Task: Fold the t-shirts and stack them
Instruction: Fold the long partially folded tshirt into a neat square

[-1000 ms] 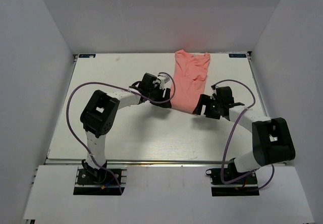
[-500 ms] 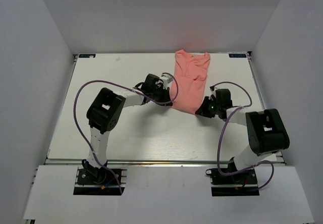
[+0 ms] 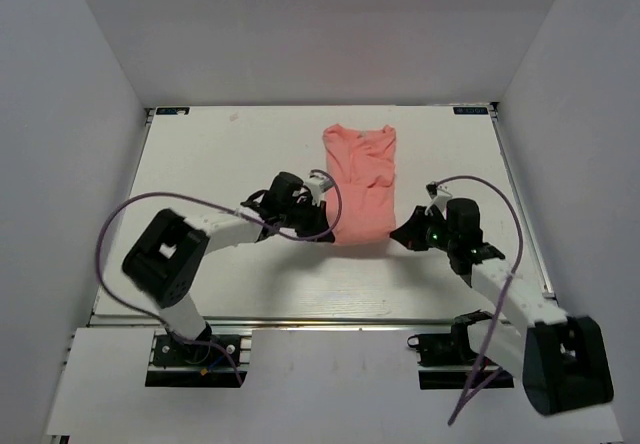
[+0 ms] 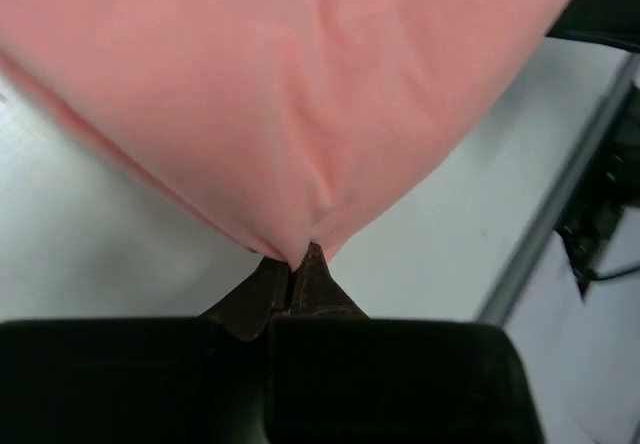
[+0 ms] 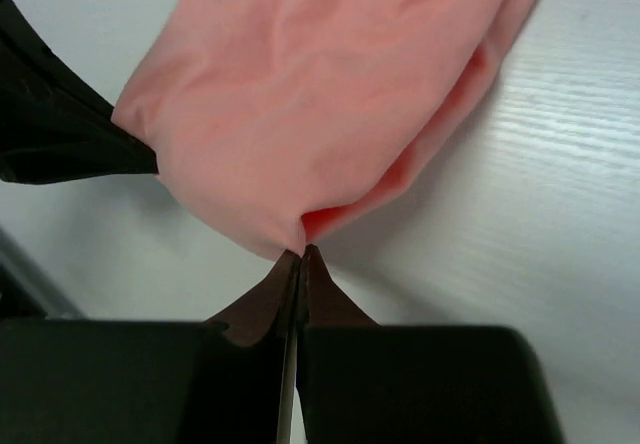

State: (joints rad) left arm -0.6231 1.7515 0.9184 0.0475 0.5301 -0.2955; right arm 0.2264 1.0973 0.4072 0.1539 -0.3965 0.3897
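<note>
The salmon-pink t-shirt (image 3: 360, 176) lies as a long narrow fold down the middle of the white table (image 3: 200, 164), its far end near the back. My left gripper (image 3: 326, 228) is shut on the near left corner of the t-shirt (image 4: 300, 94), the cloth pinched at the tips of the left gripper (image 4: 297, 260). At the near right corner, my right gripper (image 3: 402, 234) is shut on the t-shirt (image 5: 330, 94), with the hem bunched at the tips of the right gripper (image 5: 302, 253). Both corners are drawn taut. No neck label shows.
White walls close the table in on the left, back and right. The table's front rail (image 3: 320, 316) runs just ahead of the arm bases. Purple cables (image 3: 120, 226) loop off both arms. The left gripper's black body (image 5: 50, 124) sits close beside the right one.
Both grippers have shut on the t-shirt's near corners. They have drawn it toward the near edge and a little left, and both arms have pulled back and risen.
</note>
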